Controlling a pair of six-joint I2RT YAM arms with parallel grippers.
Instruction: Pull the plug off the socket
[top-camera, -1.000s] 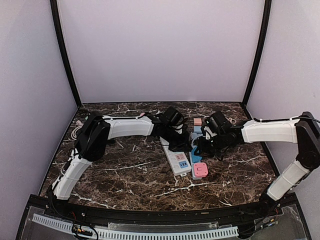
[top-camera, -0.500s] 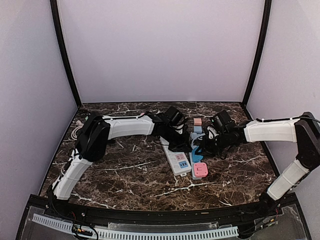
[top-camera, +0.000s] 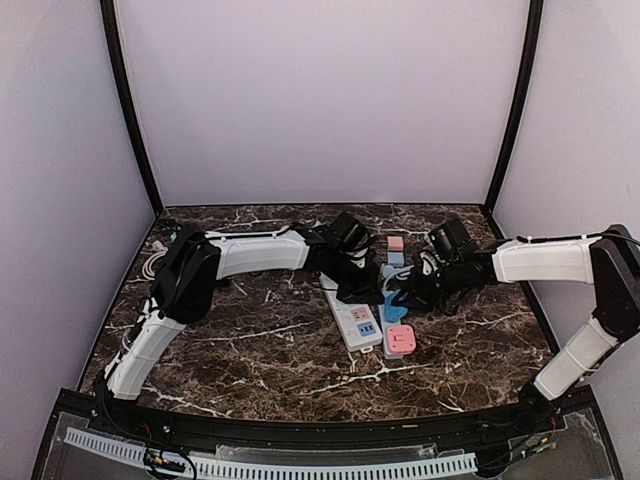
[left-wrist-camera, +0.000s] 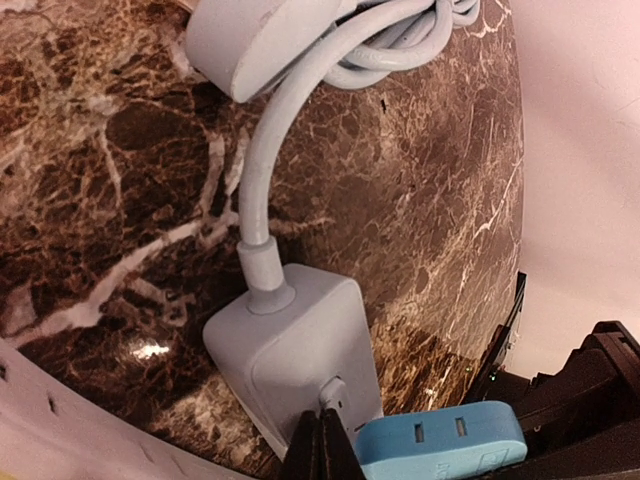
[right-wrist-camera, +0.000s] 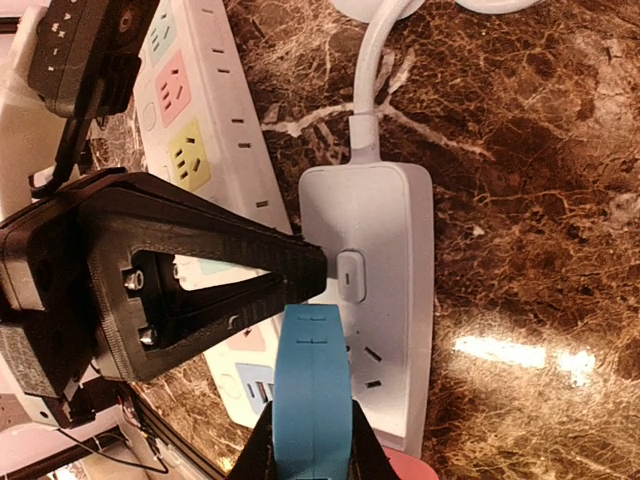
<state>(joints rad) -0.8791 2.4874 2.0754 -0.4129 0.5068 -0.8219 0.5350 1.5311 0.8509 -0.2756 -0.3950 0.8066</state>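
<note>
A blue plug (right-wrist-camera: 312, 390) is clamped between my right gripper's fingers (right-wrist-camera: 312, 455) over a white socket strip (right-wrist-camera: 390, 230), beside its switch; its prongs are hidden. In the top view the right gripper (top-camera: 400, 298) holds the plug (top-camera: 392, 303) at mid table. My left gripper (top-camera: 364, 288) is shut, and its black fingertips (right-wrist-camera: 300, 268) press on the strip next to the switch. The left wrist view shows those fingers (left-wrist-camera: 322, 445) on the strip (left-wrist-camera: 290, 350), with the blue plug (left-wrist-camera: 440, 440) just right of them.
A second white strip with coloured sockets (right-wrist-camera: 200, 130) lies alongside on the left (top-camera: 355, 322). A pink plug (top-camera: 401, 339) sits at the near end of the socket strip. The strip's grey cable (left-wrist-camera: 262, 150) runs to a coil at the back. Small pink and pale blue blocks (top-camera: 395, 250) lie behind.
My right wrist has turned a little, and more of the blue plug shows in the top view. The left arm has stayed put on the strip.
</note>
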